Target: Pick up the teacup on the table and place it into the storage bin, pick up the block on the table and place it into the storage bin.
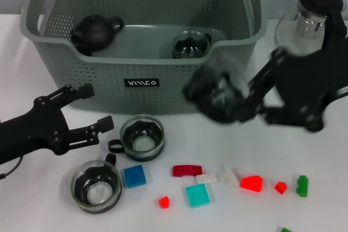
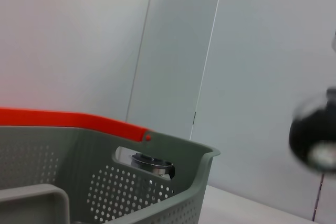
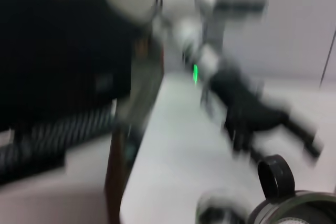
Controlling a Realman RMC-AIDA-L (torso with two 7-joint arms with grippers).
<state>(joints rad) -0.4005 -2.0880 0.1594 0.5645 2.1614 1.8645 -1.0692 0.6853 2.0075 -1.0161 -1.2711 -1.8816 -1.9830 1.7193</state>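
Note:
The grey storage bin stands at the back of the table, holding a black teapot and a glass teacup. My right gripper hangs just before the bin's front right corner, blurred, shut on a glass teacup; that teacup's black handle shows in the right wrist view. Two more teacups sit on the table at the front left. Blocks lie along the front, among them a blue block and a teal block. My left gripper is open, left of the nearer teacups.
A glass pitcher with a black lid stands at the back right, behind my right arm. Red, white and green blocks are scattered to the front right. The bin's orange handle clip shows low in the left wrist view.

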